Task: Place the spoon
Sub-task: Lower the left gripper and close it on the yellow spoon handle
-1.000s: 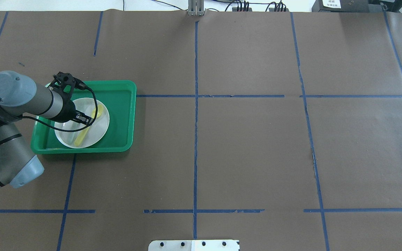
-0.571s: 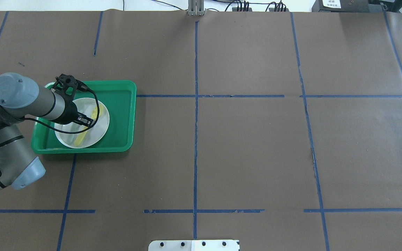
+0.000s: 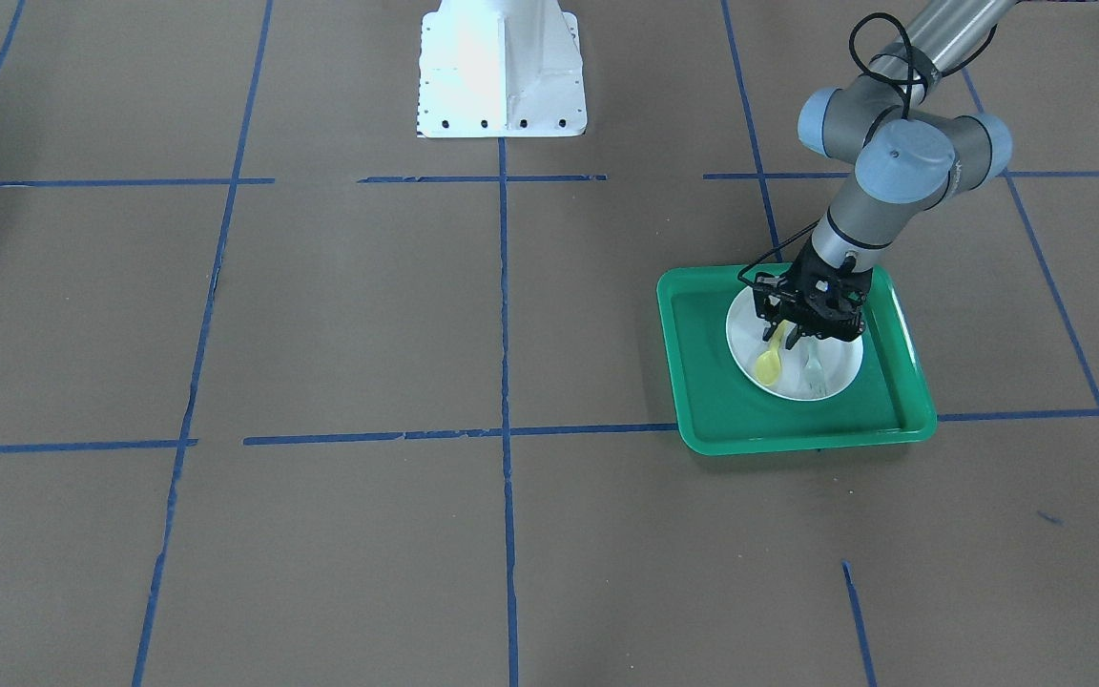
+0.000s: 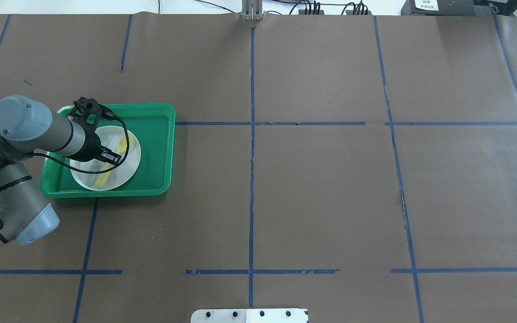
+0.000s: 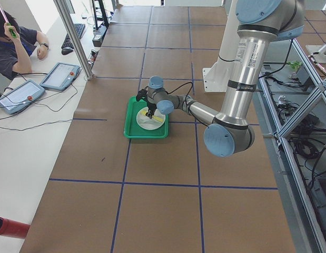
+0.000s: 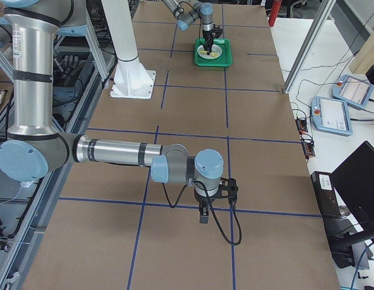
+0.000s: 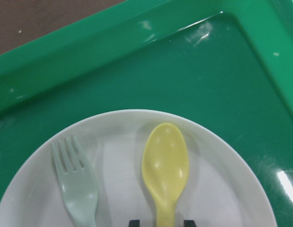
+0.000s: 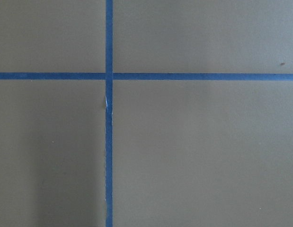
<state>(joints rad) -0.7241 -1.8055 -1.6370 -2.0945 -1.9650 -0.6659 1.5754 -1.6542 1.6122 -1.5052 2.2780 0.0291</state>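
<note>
The yellow spoon (image 7: 165, 165) lies on the white plate (image 7: 118, 137) in the green tray (image 7: 184, 71), beside a pale grey-green fork (image 7: 77, 189). My left gripper (image 7: 161, 222) is open, low over the plate, with one fingertip on each side of the spoon's handle and small gaps between. The front view shows the spoon (image 3: 769, 363), the plate (image 3: 840, 367), the tray (image 3: 702, 382) and the left gripper (image 3: 791, 334). The overhead view shows the spoon (image 4: 124, 143) and the gripper (image 4: 114, 158). My right gripper (image 6: 203, 216) hangs over bare table at the far end; I cannot tell whether it is open or shut.
The table is brown paper with blue tape lines. The white robot base (image 3: 500, 67) stands at the table's middle edge. An operator (image 5: 15, 45) sits at a side desk with tablets (image 5: 60, 76).
My left arm has shifted slightly and its gripper has sunk a little toward the plate over the spoon's handle. The spoon and fork have not moved.
</note>
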